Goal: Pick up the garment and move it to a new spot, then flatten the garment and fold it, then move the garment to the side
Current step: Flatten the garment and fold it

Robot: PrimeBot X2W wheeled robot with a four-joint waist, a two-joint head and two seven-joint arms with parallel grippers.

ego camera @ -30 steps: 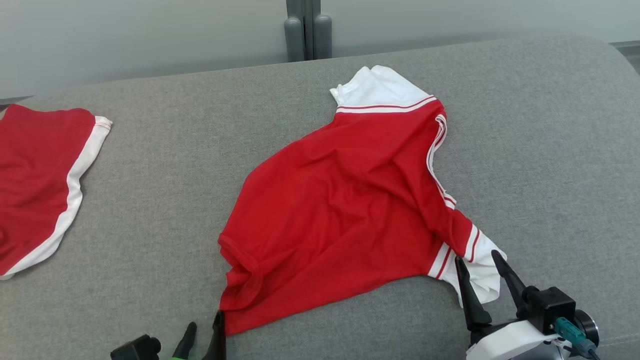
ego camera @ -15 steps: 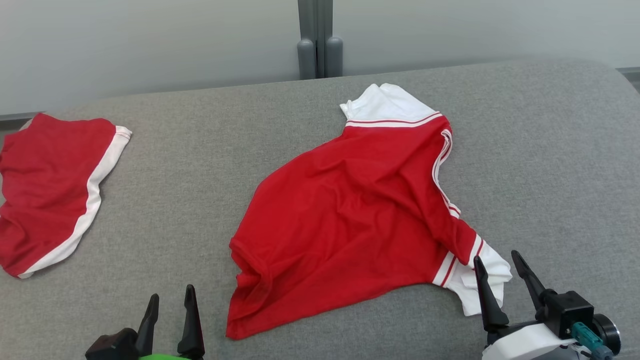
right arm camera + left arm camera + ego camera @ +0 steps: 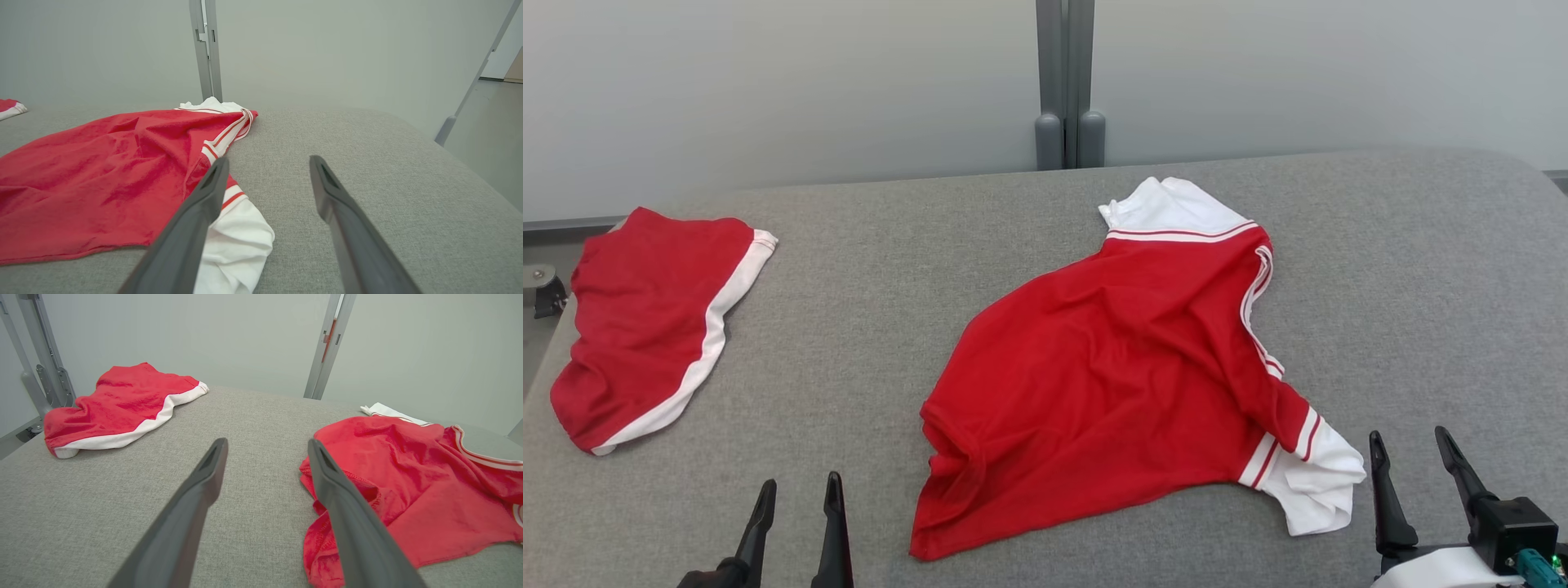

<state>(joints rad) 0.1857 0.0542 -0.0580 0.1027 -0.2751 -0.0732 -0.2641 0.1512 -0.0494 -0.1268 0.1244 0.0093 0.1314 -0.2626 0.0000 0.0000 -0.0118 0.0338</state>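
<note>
The garment [image 3: 1111, 367] is a red shirt with white, red-striped sleeves, lying crumpled and loose on the grey padded surface [image 3: 849, 286]. My left gripper [image 3: 799, 482] stands open at the near edge, just left of the shirt's bunched hem and not touching it. In the left wrist view the left gripper [image 3: 266, 442] has nothing between its fingers, and the garment [image 3: 408, 465] lies to their right. My right gripper [image 3: 1409, 434] is open just right of the near white sleeve. The right wrist view shows the right gripper [image 3: 268, 159] empty, with the garment [image 3: 102, 175] to its left.
A pair of red shorts with white trim [image 3: 645, 318] lies at the far left end of the surface, near its edge. A grey post [image 3: 1066, 82] rises behind the surface against a pale wall. Bare cushion stretches right of the shirt.
The head camera has tilted, so the whole scene sits lower. My left gripper has risen, still open, and drawn left from the hem. The right gripper has backed off the white sleeve.
</note>
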